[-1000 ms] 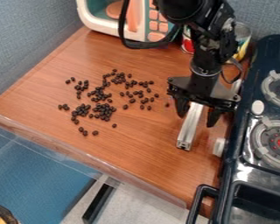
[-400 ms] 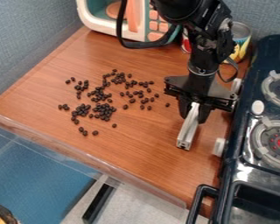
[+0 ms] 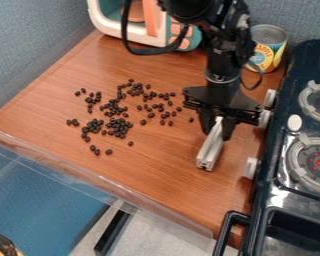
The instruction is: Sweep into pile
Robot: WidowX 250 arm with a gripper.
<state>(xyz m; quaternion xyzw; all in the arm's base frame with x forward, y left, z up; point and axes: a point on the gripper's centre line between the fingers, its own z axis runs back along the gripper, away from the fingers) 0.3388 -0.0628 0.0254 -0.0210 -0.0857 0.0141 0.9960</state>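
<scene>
My black gripper (image 3: 217, 131) hangs over the right part of the wooden counter, shut on a silver-grey metal bar (image 3: 210, 149). The bar points down toward the counter's front edge, its upper end between the fingers. Many small dark beans (image 3: 114, 107) lie scattered in loose clusters on the left and middle of the counter, to the left of the gripper and apart from the bar. One single bean (image 3: 191, 119) sits nearest to the gripper.
A black toy stove (image 3: 276, 190) with burners and white knobs borders the counter on the right. Behind the arm stand a toy microwave (image 3: 116, 20) and a yellow-labelled can (image 3: 267, 47). A clear raised strip (image 3: 89, 172) runs along the counter's front edge.
The gripper's fingers have closed from either side onto the metal bar. The arm has then shifted a little left, and the bar's near end has moved slightly left with it.
</scene>
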